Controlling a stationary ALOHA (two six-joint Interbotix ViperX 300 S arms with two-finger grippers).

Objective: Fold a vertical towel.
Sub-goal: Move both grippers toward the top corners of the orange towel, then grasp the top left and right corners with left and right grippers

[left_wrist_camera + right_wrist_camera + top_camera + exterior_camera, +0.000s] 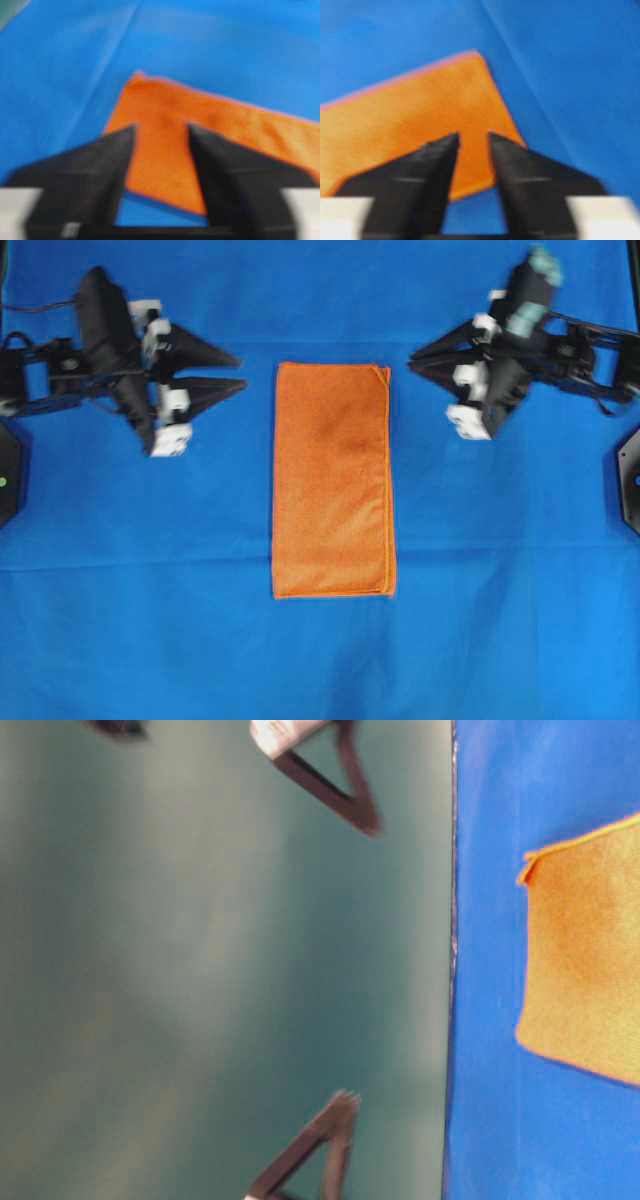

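The orange towel lies flat on the blue sheet, long side running top to bottom, in the middle of the overhead view. My left gripper hovers open just left of the towel's far left corner, nothing between its fingers. My right gripper hovers open just right of the far right corner, also empty. In the left wrist view the towel shows beyond the open left gripper. In the right wrist view the towel's corner lies beyond the open right gripper. The table-level view shows the towel at the right.
The blue sheet covers the whole table. Black arm bases sit at the left edge and right edge. The table-level view is turned sideways, with a green wall behind both grippers' fingers.
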